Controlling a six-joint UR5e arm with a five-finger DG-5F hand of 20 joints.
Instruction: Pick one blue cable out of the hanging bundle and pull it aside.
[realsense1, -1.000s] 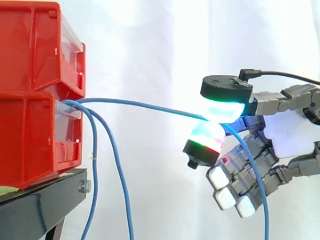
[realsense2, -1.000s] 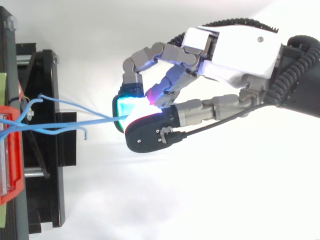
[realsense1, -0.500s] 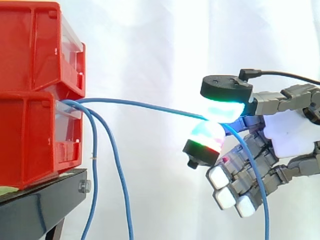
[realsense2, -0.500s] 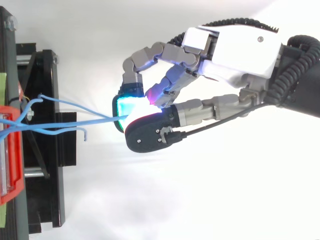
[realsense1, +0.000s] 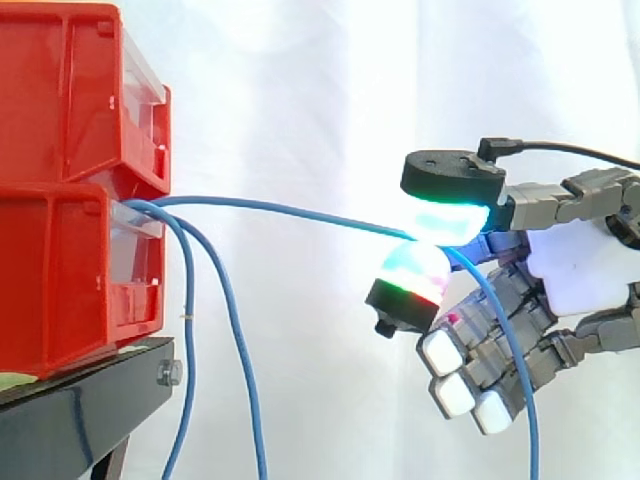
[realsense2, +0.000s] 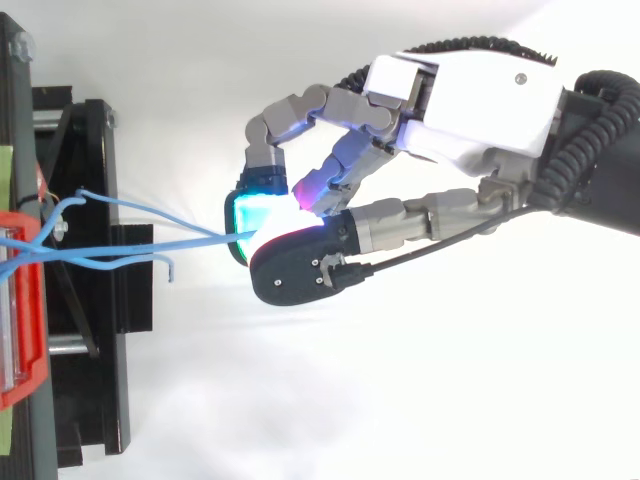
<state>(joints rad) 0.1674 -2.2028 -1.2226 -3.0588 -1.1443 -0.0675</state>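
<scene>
The robot hand (realsense1: 575, 272) pinches one blue cable (realsense1: 280, 208) between two glowing fingertips (realsense1: 440, 220). The cable stretches sideways from two stacked red bins (realsense1: 60, 180). Two other cables (realsense1: 240, 350) hang beside the black stand (realsense1: 70, 410).

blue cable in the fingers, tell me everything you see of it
A thin, smooth blue cable, flexible-looking. It leaves the front of the lower red bin, stretches nearly level to the right, apart from two other blue cables that hang down, and is pinched between the glowing fingers of the hand. Past the pinch it curves down in front of the curled fingers.
</scene>
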